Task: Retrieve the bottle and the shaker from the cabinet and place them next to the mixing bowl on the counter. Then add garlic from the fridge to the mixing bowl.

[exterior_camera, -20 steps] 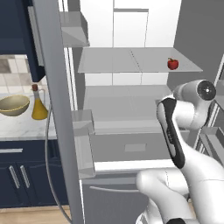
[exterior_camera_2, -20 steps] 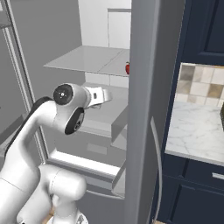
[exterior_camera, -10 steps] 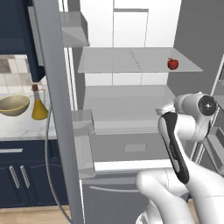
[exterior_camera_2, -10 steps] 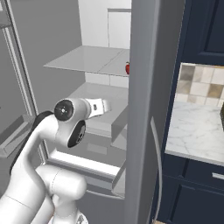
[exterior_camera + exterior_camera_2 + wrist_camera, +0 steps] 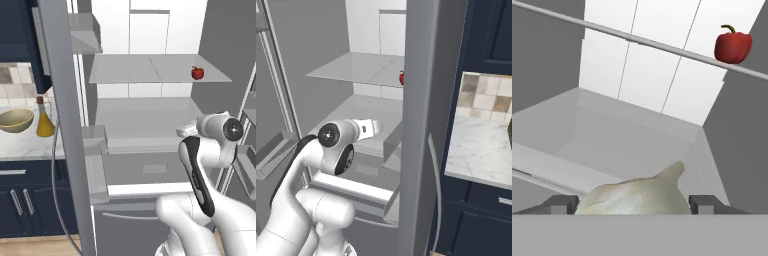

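Hand view: the garlic (image 5: 634, 197) sits at the bottom centre of the frame, squarely between the two dark fingertips (image 5: 559, 204) of the gripper (image 5: 632, 205). One tip shows at lower left and the other at lower right, each close against a flank of the bulb. The jaws stand spread about the bulb's width. Whether they actually press on it cannot be told, since its lower part is hidden behind the grey band of the gripper's body. The bulb's pointed tip leans toward the upper right. Beyond it lies the white inside of the fridge (image 5: 637, 135), and a red pepper (image 5: 732, 46) sits on a shelf at upper right.

Left base view: the arm's wrist (image 5: 220, 132) is at centre right, reaching into the open fridge (image 5: 145, 120) above its lower shelf. The pepper (image 5: 198, 73) rests at the right end of the upper shelf. This view adds the far left of the frame: the bowl (image 5: 15, 120) and the bottle (image 5: 44, 119) stand just beside each other on the counter (image 5: 27, 145), bottle to the right, under the dark cabinet (image 5: 20, 30).

Right base view: the wrist (image 5: 363, 129) is at centre left, pointing right toward the fridge door's edge. The pepper (image 5: 402, 78) is half hidden behind that door. A stretch of counter (image 5: 481, 150) shows at right.
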